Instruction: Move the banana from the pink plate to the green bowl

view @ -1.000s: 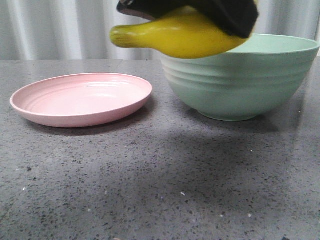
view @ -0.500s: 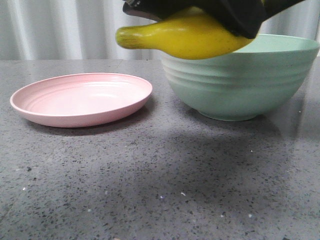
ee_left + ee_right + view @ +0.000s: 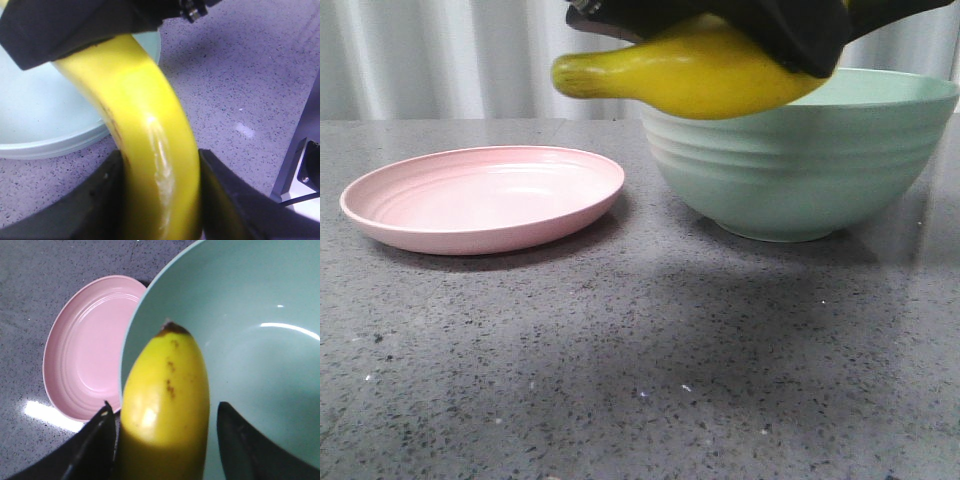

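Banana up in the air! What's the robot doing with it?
The robot is carrying the banana, which hangs in the air over the left rim of the green bowl. The left gripper has its jaws squeezed on both sides of it. The right gripper has its jaws around the other end, but I can't tell if they pinch. The pink plate is empty.

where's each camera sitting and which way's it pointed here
Front: low at table level, facing forward at the pink plate and green bowl; dark end effector parts hold the banana at the top.
Left wrist: looks down the left end effector along the banana.
Right wrist: looks down past the right end effector into the bowl.
All three share banana and bowl.
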{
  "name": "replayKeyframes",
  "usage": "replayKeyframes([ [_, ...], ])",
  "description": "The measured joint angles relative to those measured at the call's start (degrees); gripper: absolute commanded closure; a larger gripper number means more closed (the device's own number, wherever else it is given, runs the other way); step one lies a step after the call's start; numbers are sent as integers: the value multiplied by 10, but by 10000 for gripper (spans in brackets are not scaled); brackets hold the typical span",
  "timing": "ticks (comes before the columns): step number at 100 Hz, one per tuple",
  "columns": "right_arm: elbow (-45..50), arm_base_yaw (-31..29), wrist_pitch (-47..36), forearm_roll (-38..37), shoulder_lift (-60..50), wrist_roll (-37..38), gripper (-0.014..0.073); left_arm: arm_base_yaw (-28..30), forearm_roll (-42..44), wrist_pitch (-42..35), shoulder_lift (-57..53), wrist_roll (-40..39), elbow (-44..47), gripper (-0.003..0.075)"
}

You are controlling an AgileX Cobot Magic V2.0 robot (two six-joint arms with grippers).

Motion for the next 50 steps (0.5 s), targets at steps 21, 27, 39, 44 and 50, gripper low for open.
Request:
replayKeyframes([
  [21,0,0,2,2,0,0,249,0,-2,2,0,0,0,555],
  [27,0,0,5,2,0,0,249,0,-3,7,0,0,0,555],
  [39,0,0,9,2,0,0,249,0,-3,16,0,0,0,555],
  [44,0,0,13,2,0,0,249,0,-3,19,0,0,0,555],
  [50,0,0,18,2,0,0,249,0,-3,20,0,0,0,554],
])
